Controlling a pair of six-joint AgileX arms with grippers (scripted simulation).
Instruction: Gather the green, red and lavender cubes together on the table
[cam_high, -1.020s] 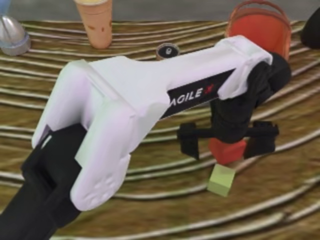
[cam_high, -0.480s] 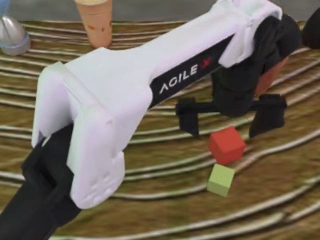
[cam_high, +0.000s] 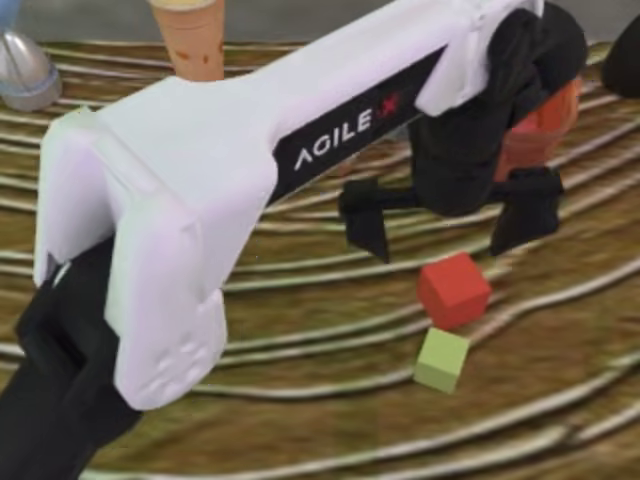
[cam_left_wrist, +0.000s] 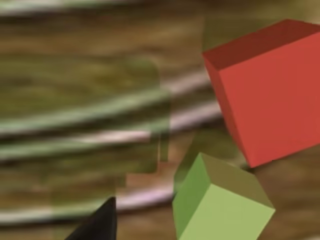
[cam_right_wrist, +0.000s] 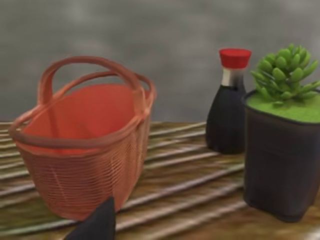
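Note:
The red cube rests on the table right of centre, and the smaller green cube sits just in front of it, their corners nearly touching. My left gripper hangs open above the red cube, holding nothing. The left wrist view looks down on the red cube and the green cube, with one dark fingertip at the frame's edge. No lavender cube shows in any view. My right arm is out of the top view; its wrist view shows one fingertip over bare table.
An orange-red basket stands at the back right, partly behind my left arm. An orange cup and a silver object stand at the back left. The right wrist view shows the basket, a soy bottle and a potted plant.
My left gripper has risen from around the red cube, which stays on the table beside the green cube. The arm has swung up and back, now covering the small can.

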